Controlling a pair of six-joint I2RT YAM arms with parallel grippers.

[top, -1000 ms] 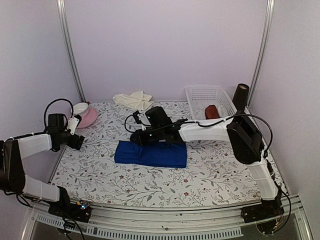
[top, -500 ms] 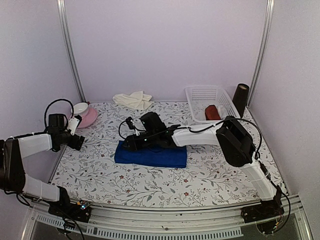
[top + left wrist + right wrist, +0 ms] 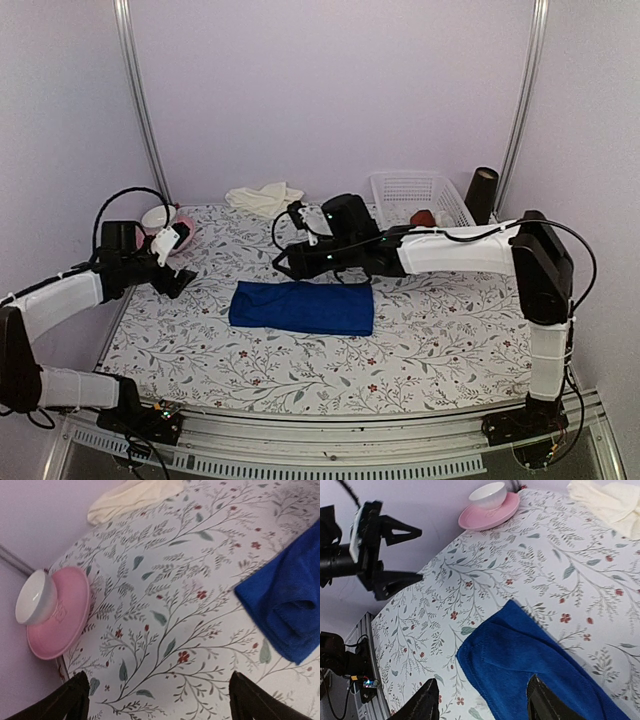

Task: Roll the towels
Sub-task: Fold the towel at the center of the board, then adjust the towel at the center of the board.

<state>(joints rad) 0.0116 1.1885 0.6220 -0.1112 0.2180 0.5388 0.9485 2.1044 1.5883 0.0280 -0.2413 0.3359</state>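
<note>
The royal blue towel (image 3: 301,307) lies folded in a long band in the middle of the table, also seen in the right wrist view (image 3: 535,665) and at the right edge of the left wrist view (image 3: 290,605). The cream towel (image 3: 265,197) lies crumpled at the far edge (image 3: 615,502) (image 3: 135,495). My right gripper (image 3: 288,260) (image 3: 482,702) hovers open above the blue towel's left end, holding nothing. My left gripper (image 3: 183,262) (image 3: 161,705) stands wide open over bare tablecloth to the left of the blue towel.
A pink saucer (image 3: 60,615) with a white cup (image 3: 34,596) sits at the far left, just behind my left gripper. A white basket (image 3: 415,200) at the far right holds a dark red roll (image 3: 424,220). A dark cylinder (image 3: 482,190) stands beside the basket.
My right gripper has opened, let go of the blue towel and lifted back to the right. My left gripper has shifted a little to the right, toward the towel.
</note>
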